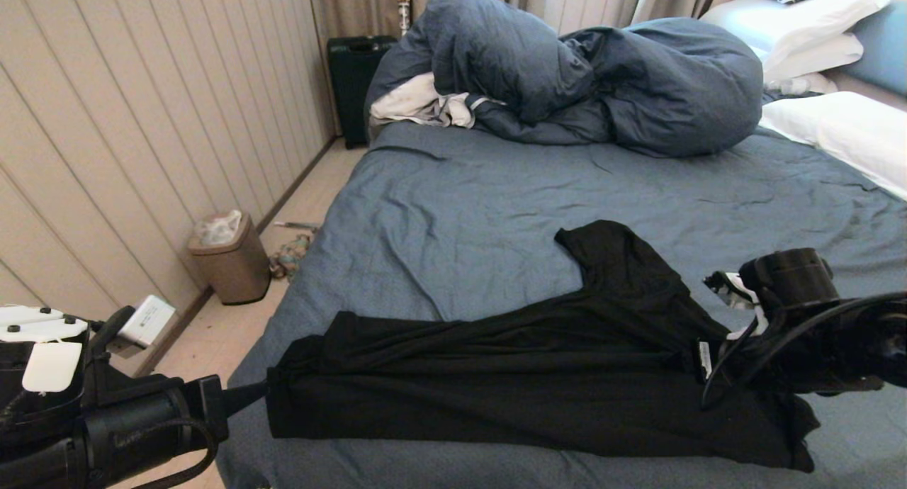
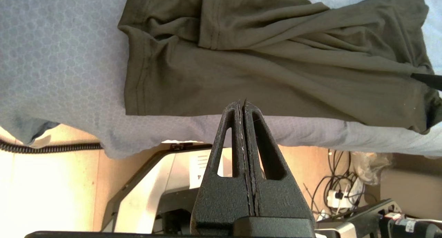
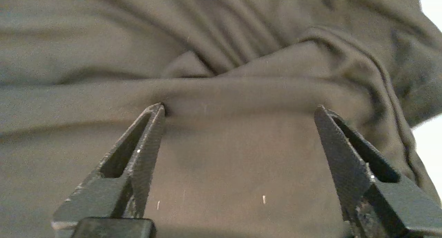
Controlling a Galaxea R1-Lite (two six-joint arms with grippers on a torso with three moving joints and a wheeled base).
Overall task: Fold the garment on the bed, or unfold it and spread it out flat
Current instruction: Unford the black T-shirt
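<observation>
The right end effector (image 3: 238, 110) has its two fingers (image 3: 152, 134) spread wide, pressed down onto the black T-shirt (image 1: 538, 375) with a ridge of bunched cloth lying between their tips; nothing is pinched between them. In the head view this end effector sits low over the shirt's right part, near the bed's front right, with a small white label showing on the cloth just beside it. The left end effector (image 2: 243, 105) is clenched, its two fingers pressed flat together with nothing between them, and its tip sits right at the shirt's near edge, at the shirt's left end by the bed's front left corner. The shirt lies on the bed (image 1: 496, 191) in a long, loosely folded band running left to right along the front edge, with creases along its length and one sleeve or corner pointing away toward the middle of the mattress. No print shows on the visible side. Further back on the wrinkled blue sheet, a blue duvet (image 1: 588, 78) is heaped up, with a white cloth (image 1: 418, 103) tucked at its left and white pillows (image 1: 829, 71) at the far right. On the floor left of the bed stands a small bin (image 1: 230, 259) against the panelled wall.
</observation>
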